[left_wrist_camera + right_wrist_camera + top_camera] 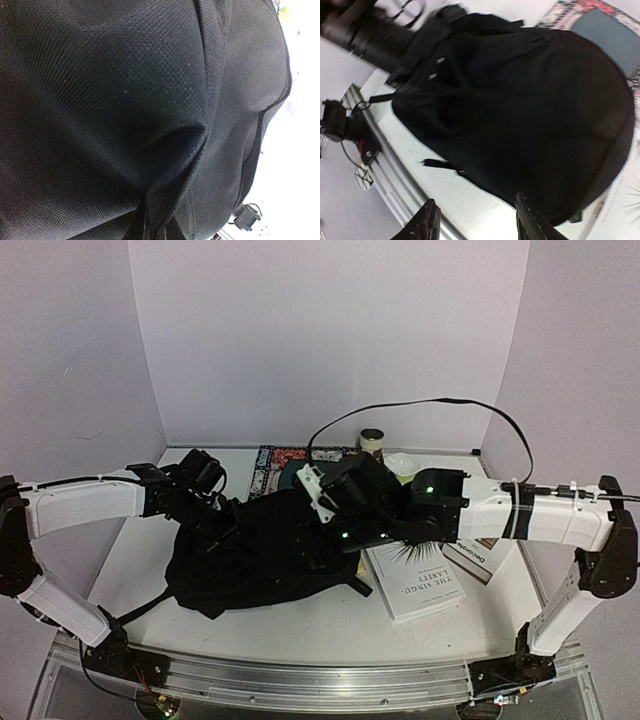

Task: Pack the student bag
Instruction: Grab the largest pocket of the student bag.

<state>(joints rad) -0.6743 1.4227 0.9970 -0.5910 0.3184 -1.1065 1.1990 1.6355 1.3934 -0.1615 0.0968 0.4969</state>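
The bag (pixel 250 560) lies slumped on the desk (pixel 300 625), left of centre in the top view, with a strap trailing toward the lower left. In the left wrist view it (pixel 100 100) fills nearly the whole frame as close black weave, with one fold running toward the bottom edge; the dark fingers show there. The left pincer (pixel 215 525) is sunk into the bag's upper left side and is closed tight. Whether fabric is nipped in it cannot be made out.

In the right wrist view the bag (pixel 530 110) sits centre-right, its far side blurred. The right pincer (pixel 479 217) hangs at the bottom edge, its fingers (pixel 427 222) apart and holding nothing. Their lower parts are cut off by the frame.

Right of the bag in the top view lies a white book (pixel 420 585), partly under the right arm, and beside it a second book (pixel 482 558), mostly covered. Behind the bag a patterned mat (pixel 272 462) shows, half hidden. A jar (pixel 372 442) stands at the back wall, and a black cable (pixel 420 403) arcs above it.
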